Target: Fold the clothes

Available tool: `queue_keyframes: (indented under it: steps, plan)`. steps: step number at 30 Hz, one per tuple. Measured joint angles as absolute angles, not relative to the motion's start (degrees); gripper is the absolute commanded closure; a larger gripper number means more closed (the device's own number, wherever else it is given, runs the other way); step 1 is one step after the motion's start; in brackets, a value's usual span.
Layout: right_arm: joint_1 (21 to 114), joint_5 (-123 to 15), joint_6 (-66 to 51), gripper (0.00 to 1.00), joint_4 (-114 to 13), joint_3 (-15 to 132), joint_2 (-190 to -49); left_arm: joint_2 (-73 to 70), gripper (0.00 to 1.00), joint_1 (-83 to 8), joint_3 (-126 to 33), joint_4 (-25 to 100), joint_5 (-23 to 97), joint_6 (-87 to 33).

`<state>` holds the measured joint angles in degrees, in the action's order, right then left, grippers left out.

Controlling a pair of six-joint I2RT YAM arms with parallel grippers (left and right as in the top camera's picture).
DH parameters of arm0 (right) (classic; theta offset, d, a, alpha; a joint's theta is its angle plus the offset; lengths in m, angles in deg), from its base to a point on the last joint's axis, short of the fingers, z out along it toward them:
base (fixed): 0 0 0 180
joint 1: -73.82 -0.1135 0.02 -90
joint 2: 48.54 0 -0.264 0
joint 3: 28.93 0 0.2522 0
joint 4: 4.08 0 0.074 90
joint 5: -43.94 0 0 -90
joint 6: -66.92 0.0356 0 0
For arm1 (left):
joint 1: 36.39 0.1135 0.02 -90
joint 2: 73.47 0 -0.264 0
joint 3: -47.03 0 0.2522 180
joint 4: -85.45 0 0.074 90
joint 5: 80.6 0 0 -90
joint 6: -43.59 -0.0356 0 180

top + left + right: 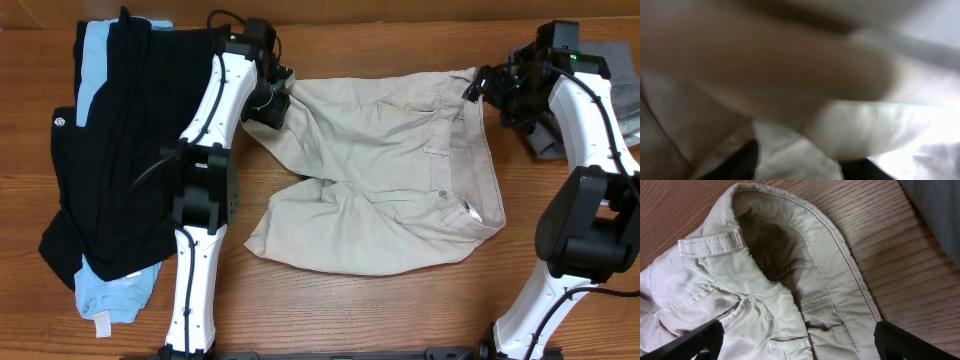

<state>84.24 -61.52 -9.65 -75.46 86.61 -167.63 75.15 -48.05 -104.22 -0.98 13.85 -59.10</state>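
A pair of beige shorts (380, 170) lies spread on the wooden table, waistband to the right and legs to the left. My left gripper (272, 98) is at the hem of the far leg. In the left wrist view, which is blurred, its dark fingertips (802, 167) are apart, with beige cloth (855, 125) between them. My right gripper (480, 85) is at the far end of the waistband. In the right wrist view its fingers (797, 342) are wide open on either side of the waistband and belt loops (765, 270), without gripping them.
A pile of black clothes (120, 150) over a light blue garment (115, 290) covers the table's left side. A grey garment (625, 95) lies at the far right behind the right arm, and it also shows in the right wrist view (940, 210).
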Motion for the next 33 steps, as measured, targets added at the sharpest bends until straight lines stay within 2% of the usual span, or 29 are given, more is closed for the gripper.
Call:
queue_keyframes:
  steps: [2, 9, 21, 25, 27, 28, 30, 31, 33]
  plan:
    - [84.24, -61.52, -9.65, 0.00, -75.49, 86.61, -167.63, 75.15, 0.28, -48.31, -104.20, 1.71, 13.87, -59.25]
    - [84.24, -61.52, -9.67, 0.00, -75.49, 86.61, -167.63, 75.15, 0.25, -48.86, -104.11, 7.92, 16.16, -60.37]
    - [84.24, -61.50, -9.65, 0.00, -75.49, 86.61, -167.63, 75.15, 0.27, -50.08, -103.68, 5.71, 16.62, -61.68]
    - [84.24, -61.50, -9.65, 0.00, -75.46, 86.61, -167.63, 75.17, 0.31, -49.97, -102.39, 7.74, 16.27, -61.70]
    - [84.24, -61.50, -9.65, 0.00, -75.49, 86.61, -167.63, 75.19, 0.45, -49.88, -102.06, 8.14, 16.21, -61.87]
    - [84.24, -61.50, -9.67, 0.00, -75.51, 86.61, -167.63, 75.24, 0.57, -49.86, -102.06, 8.18, 16.18, -61.74]
    - [84.24, -61.50, -9.62, 0.00, -75.46, 86.61, -167.63, 75.30, 0.92, -49.86, -102.06, 8.33, 16.03, -61.90]
    - [84.24, -61.52, -9.62, 0.00, -75.46, 86.61, -167.63, 75.32, 0.96, -49.86, -102.06, 8.31, 16.03, -62.07]
    - [84.24, -61.50, -9.65, 0.00, -75.49, 86.61, -167.63, 75.37, 0.96, -49.86, -102.06, 8.31, 15.79, -61.79]
